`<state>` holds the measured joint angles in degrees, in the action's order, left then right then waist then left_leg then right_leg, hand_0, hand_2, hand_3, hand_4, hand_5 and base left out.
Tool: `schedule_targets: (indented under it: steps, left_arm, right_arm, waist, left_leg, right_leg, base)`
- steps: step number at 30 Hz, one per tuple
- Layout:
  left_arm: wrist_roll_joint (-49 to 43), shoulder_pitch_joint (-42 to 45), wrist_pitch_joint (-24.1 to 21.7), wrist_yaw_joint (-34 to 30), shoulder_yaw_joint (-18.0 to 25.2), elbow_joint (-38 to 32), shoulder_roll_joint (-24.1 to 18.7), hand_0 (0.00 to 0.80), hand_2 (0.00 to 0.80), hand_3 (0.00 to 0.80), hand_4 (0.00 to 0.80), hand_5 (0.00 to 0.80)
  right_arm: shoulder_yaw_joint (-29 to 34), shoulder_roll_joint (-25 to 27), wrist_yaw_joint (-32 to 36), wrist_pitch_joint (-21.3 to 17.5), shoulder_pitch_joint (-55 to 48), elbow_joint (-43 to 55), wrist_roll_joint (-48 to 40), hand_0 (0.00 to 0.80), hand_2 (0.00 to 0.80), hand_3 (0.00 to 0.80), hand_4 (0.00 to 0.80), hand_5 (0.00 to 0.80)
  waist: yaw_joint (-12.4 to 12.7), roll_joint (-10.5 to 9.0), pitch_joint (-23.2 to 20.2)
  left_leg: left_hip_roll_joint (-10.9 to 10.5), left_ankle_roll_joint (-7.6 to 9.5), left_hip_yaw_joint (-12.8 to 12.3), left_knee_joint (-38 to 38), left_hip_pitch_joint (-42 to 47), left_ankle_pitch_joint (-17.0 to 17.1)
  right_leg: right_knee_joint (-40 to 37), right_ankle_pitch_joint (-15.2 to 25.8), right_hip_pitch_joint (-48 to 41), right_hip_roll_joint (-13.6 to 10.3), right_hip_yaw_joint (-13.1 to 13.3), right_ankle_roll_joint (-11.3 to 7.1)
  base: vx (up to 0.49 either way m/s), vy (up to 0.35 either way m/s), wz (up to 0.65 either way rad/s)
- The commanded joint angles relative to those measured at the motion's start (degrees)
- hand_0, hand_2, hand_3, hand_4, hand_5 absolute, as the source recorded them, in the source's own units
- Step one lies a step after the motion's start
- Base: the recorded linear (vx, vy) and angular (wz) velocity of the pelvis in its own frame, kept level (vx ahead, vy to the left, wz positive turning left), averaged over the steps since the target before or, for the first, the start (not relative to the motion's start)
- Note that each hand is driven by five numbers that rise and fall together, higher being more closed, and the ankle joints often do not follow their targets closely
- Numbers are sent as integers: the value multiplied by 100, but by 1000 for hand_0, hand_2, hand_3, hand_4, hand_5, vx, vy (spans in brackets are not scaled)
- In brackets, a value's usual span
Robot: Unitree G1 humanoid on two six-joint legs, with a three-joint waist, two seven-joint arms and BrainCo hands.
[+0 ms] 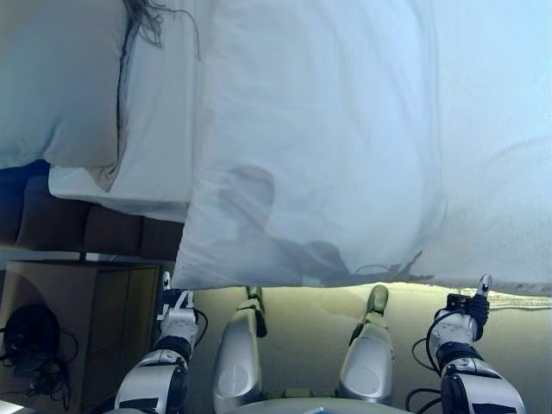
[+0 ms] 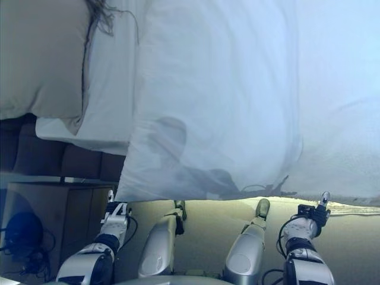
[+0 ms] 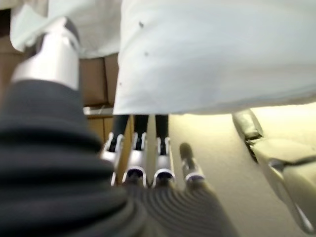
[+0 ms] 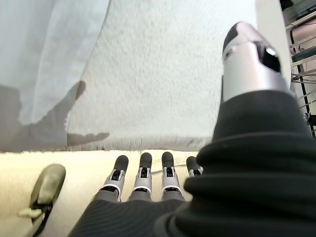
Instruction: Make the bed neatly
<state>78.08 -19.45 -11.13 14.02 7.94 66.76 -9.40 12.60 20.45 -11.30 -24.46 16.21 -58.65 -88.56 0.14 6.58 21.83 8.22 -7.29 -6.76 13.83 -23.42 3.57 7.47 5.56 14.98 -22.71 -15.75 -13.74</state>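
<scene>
A smooth white duvet (image 1: 319,147) covers the middle of the bed and hangs over its near edge. A textured white blanket (image 1: 509,172) lies to its right and also shows in the right wrist view (image 4: 158,74). A pale pillow (image 1: 60,78) lies at the far left, on a white sheet (image 1: 159,112). My left hand (image 1: 177,319) is low, just below the duvet's left corner, with straight fingers (image 3: 138,170) and nothing in it. My right hand (image 1: 466,312) is low, under the blanket's edge, with straight fingers (image 4: 143,180) and nothing in it.
A dark brown bed frame (image 1: 52,224) shows under the pillow. A brown cabinet (image 1: 86,310) stands at the lower left with a black bundle of cables (image 1: 30,341) on top of it. Beige carpet (image 1: 310,319) lies in front of the bed.
</scene>
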Motion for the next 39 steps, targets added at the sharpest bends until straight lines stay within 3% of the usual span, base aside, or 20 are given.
schedule_targets:
  steps: [1, 8, 17, 24, 29, 33, 36, 39]
  left_arm:
    - [0, 191, 299, -305, 264, 443, -638, 0, 0, 0, 0, 0]
    - [-414, 474, 1051, -1076, -59, 619, -660, 0, 0, 0, 0, 0]
    - [-775, 632, 917, -1269, -49, 545, -883, 0, 0, 0, 0, 0]
    - [-574, 474, 532, -2178, -383, -1094, -623, 0, 0, 0, 0, 0]
    - [-484, 543, 560, -2552, -587, -1944, -541, 0, 0, 0, 0, 0]
    - [-386, 946, 888, -2808, -626, -2808, -460, 0, 0, 0, 0, 0]
    - [-741, 1235, 986, -2858, -664, -3135, -410, 0, 0, 0, 0, 0]
    - [-1130, 1485, 1038, -3089, -668, -3364, -451, 0, 0, 0, 0, 0]
  right_arm:
    - [127, -176, 128, -485, -11, 458, -148, 0, 0, 0, 0, 0]
    - [110, -142, -5, -592, 19, 865, -93, 0, 0, 0, 0, 0]
    - [220, 32, 121, -479, 33, 691, -285, 0, 0, 0, 0, 0]
    - [254, -281, 527, -426, -183, 744, -298, 0, 0, 0, 0, 0]
    - [135, -596, 552, -465, -368, 923, -87, 0, 0, 0, 0, 0]
    - [-152, -920, 17, -507, -960, 1679, 816, 0, 0, 0, 0, 0]
    - [-291, -1043, 61, -303, -1371, 2088, 1561, 0, 0, 0, 0, 0]
    - [-532, -1037, 661, 45, -1737, 2357, 1936, 0, 0, 0, 0, 0]
  waist:
    - [368, -360, -9]
    - [487, -346, 26]
    - [523, -230, -46]
    - [472, -180, -178]
    - [497, -240, -393]
    - [395, -301, -850]
    - [312, -367, -1115]
    - [236, -464, -1362]
  left_leg:
    - [-218, 140, 154, 360, 31, -178]
    - [-272, 176, 256, 226, 59, -117]
    - [-368, 165, 287, 89, 259, -91]
    - [-406, 222, 158, -250, 541, -52]
    - [-445, 274, 176, -505, 886, -21]
    - [-367, 311, 44, -977, 1622, -33]
    - [-295, 321, -62, -1185, 1941, -20]
    - [-232, 319, -147, -1328, 2180, -15]
  right_leg:
    - [534, 119, 69, -98, -67, 215]
    - [509, 190, 43, -80, -199, 182]
    - [550, 177, -35, -118, -233, 178]
    - [408, 250, -185, -90, -172, 165]
    - [277, 324, -415, -42, -149, 191]
    - [18, 294, -907, 123, -7, 204]
    - [-126, 292, -1116, 231, 56, 199]
    - [-243, 303, -1254, 320, 116, 182]
  base:
    - [9, -173, 14]
    - [-17, -93, 14]
    - [20, -1, 14]
    - [-13, 5, 7]
    - [36, -39, 1]
    - [193, 3, -1]
    - [144, -47, -15]
    - [99, -94, -17]
